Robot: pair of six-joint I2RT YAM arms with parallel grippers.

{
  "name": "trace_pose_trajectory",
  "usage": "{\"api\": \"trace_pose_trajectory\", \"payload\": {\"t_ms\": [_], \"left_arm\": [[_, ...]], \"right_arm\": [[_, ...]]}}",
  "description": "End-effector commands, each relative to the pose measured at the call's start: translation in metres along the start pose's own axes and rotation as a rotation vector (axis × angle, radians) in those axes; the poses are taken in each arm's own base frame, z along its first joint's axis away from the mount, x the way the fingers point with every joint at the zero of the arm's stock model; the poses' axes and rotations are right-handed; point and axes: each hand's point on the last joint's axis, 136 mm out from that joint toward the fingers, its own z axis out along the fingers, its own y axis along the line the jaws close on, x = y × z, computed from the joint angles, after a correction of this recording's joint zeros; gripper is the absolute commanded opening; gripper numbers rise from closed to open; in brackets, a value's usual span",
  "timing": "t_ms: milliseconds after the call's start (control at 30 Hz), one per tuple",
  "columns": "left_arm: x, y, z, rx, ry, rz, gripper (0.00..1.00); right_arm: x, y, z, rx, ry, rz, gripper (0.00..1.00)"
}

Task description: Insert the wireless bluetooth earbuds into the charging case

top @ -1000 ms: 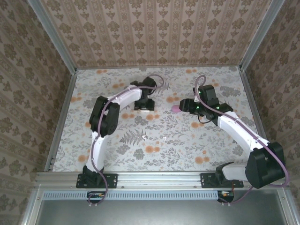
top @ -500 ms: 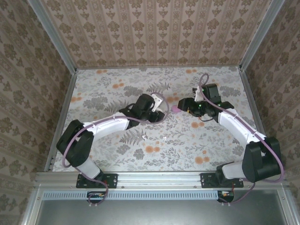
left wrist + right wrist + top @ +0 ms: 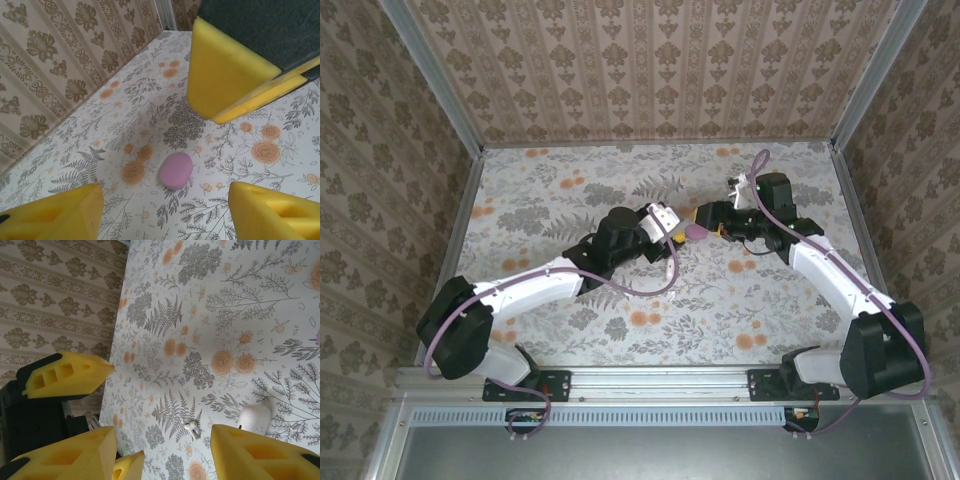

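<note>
pink case now beside left gripper

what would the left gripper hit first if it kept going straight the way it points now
Most likely the right gripper, held up just ahead at about the same height. The pink oval piece lies on the table well below, though depth is hard to judge.

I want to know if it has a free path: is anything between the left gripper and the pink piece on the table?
Nothing visible. The pink piece lies on the table well below the open left gripper. A finger of the right gripper is up ahead, not between.
</note>
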Motion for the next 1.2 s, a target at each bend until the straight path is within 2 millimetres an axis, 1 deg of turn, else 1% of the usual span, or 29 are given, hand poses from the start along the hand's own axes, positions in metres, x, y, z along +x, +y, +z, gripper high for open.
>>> {"api": "trace_pose_trajectory", "payload": {"t_ms": [0, 100, 200, 267, 367, 433, 500, 567, 633, 767, 900, 933, 967, 1167], "left_arm": [[0.001, 0.000, -0.002, -0.012, 0.003, 0.017, 0.68], [0.005, 0.006, -0.007, -0.042, -0.003, -0.051, 0.68], [0.008, 0.024, -0.017, -0.104, -0.005, -0.157, 0.67], [0.015, 0.041, -0.026, -0.167, -0.001, -0.245, 0.67], [0.031, 0.068, -0.043, -0.261, 0.009, -0.391, 0.67], [0.050, 0.087, -0.053, -0.310, 0.040, -0.525, 0.66], [0.069, 0.094, -0.058, -0.282, 0.096, -0.635, 0.64], [0.088, 0.099, -0.064, -0.296, 0.163, -0.723, 0.64], [0.104, 0.099, -0.068, -0.296, 0.226, -0.771, 0.63], [0.114, 0.101, -0.073, -0.320, 0.248, -0.798, 0.64], [0.125, 0.113, -0.083, -0.394, 0.243, -0.848, 0.64], [0.127, 0.116, -0.086, -0.409, 0.239, -0.864, 0.64], [0.129, 0.118, -0.088, -0.419, 0.238, -0.876, 0.64], [0.142, 0.124, -0.104, -0.468, 0.234, -0.924, 0.65]], "right_arm": [[0.005, -0.014, -0.005, 0.088, -0.019, -0.012, 0.53], [0.018, -0.036, -0.001, 0.175, 0.020, 0.028, 0.51], [0.036, -0.053, 0.007, 0.246, 0.081, 0.064, 0.51], [0.046, -0.059, 0.015, 0.283, 0.113, 0.058, 0.51], [0.061, -0.069, 0.034, 0.342, 0.186, 0.059, 0.53], [0.074, -0.072, 0.052, 0.361, 0.244, 0.056, 0.53], [0.082, -0.078, 0.066, 0.374, 0.276, 0.073, 0.51], [0.091, -0.078, 0.082, 0.350, 0.312, 0.084, 0.50], [0.099, -0.080, 0.094, 0.377, 0.337, 0.078, 0.50], [0.109, -0.088, 0.109, 0.485, 0.389, -0.001, 0.56], [0.115, -0.090, 0.125, 0.539, 0.443, -0.035, 0.59], [0.116, -0.093, 0.128, 0.573, 0.448, -0.054, 0.60], [0.120, -0.097, 0.127, 0.610, 0.470, -0.063, 0.61], [0.128, -0.105, 0.131, 0.742, 0.519, -0.153, 0.63]]}}
